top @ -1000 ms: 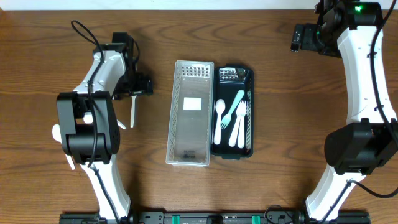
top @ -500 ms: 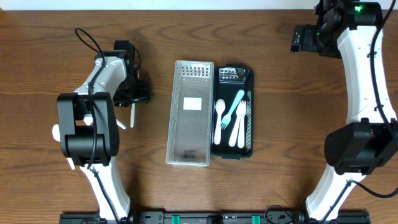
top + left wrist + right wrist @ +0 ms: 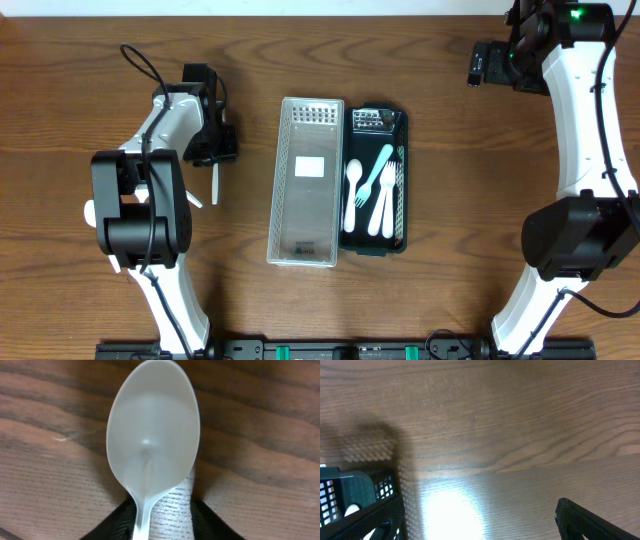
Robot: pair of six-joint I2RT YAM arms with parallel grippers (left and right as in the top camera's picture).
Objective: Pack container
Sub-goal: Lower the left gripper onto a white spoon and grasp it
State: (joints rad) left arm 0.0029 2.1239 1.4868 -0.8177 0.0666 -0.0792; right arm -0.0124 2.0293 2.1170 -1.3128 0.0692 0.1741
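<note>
A white plastic spoon [image 3: 152, 435] lies on the wooden table, bowl away from the left wrist camera. My left gripper [image 3: 160, 527] is closing on its neck, which sits between the two black fingers. From overhead, the left gripper [image 3: 213, 152] stands left of the containers, and the spoon's handle [image 3: 213, 185] sticks out below it. A dark mesh container [image 3: 403, 180] holds a white spoon, a teal utensil and white forks. My right gripper [image 3: 480, 62] hangs open at the far right back, its jaws [image 3: 480, 525] wide over bare table.
A pale, see-through mesh tray [image 3: 280, 200] with a white label lies against the dark container's left side. In the right wrist view, a corner of the dark container [image 3: 350, 490] shows at the left edge. Both arm bases stand at the table's front edge.
My left gripper has come down over the spoon's bowl end, and its jaws are closing in on the spoon. The right arm has not moved.
</note>
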